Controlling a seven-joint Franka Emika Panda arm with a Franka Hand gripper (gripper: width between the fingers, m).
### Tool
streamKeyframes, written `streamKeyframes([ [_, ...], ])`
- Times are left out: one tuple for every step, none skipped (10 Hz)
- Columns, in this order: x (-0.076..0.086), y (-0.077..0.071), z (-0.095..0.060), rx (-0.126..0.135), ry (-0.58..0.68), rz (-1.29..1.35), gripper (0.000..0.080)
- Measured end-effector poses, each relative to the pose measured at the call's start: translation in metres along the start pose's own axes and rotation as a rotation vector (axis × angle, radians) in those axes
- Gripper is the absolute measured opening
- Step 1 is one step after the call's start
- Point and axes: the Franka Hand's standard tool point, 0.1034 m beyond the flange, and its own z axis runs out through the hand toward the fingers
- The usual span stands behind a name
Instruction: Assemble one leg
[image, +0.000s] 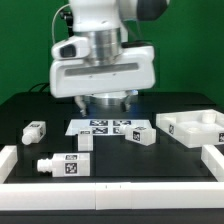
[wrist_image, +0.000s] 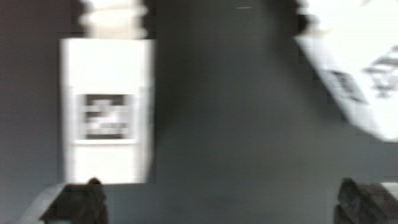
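Several white legs with square tags lie on the black table in the exterior view: one at the left, one left of centre, one right of centre and a longer one lying at the front left. My gripper hangs low over the middle of the table, its fingers showing below the wrist body. In the wrist view a leg with its tag facing up lies just ahead of one fingertip. The gripper is open and empty, with only bare table between its jaws.
The marker board lies behind the gripper. A wide white tray-like panel stands at the exterior view's right. White rails border the table at the left, right and front. Another tagged white part shows in the wrist view.
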Motion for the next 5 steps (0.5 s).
streamKeyframes([
  [0.000,-0.029,0.007,-0.015,0.012,-0.002,0.0649],
  [0.000,-0.054,0.014,-0.027,0.010,-0.054,0.0649],
  [0.001,-0.049,0.013,-0.020,0.010,-0.065,0.0649],
  [0.001,-0.046,0.013,-0.021,0.010,-0.057,0.0649],
  [0.001,-0.047,0.013,-0.021,0.010,-0.059,0.0649],
])
